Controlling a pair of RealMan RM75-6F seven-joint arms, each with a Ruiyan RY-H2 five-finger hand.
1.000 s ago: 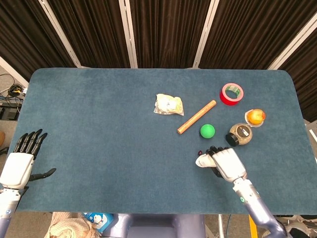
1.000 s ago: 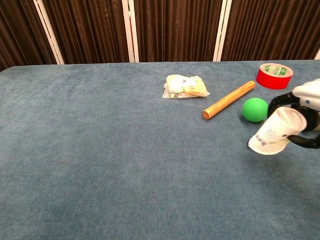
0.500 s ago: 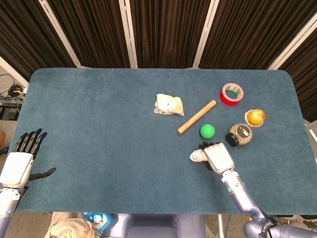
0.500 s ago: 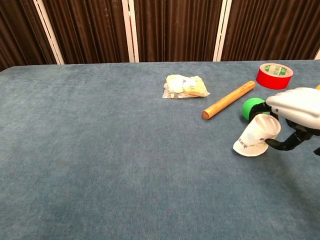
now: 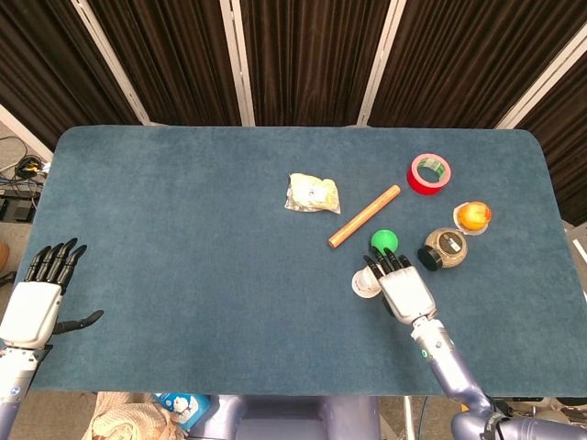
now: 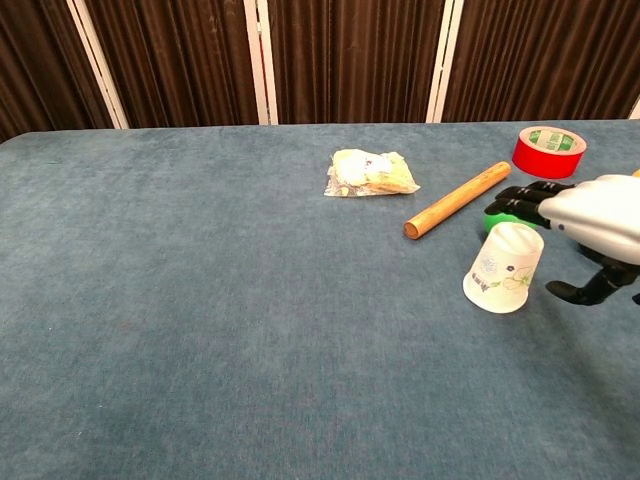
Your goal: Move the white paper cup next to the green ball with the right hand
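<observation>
The white paper cup [image 6: 503, 268] stands upside down on the blue table, just in front of the green ball [image 5: 384, 240]. In the head view the cup [image 5: 364, 285] peeks out at the left side of my right hand [image 5: 402, 286]. That hand [image 6: 590, 225] lies beside the cup with its fingers stretched out flat to the near edge of the ball [image 6: 496, 211]. The thumb sits apart from the cup's wall. My left hand [image 5: 41, 295] hovers spread at the table's near left corner, holding nothing.
A wooden stick [image 5: 364, 216] lies slantwise left of the ball. A red tape roll [image 5: 429, 173], an orange fruit [image 5: 473, 215] and a lidded jar [image 5: 443, 247] crowd the right side. A snack bag [image 5: 313, 193] sits mid-table.
My right hand carried the tilted cup forward toward the ball, set it mouth down on the table, and its fingers straightened off the cup. The left hand stayed still.
</observation>
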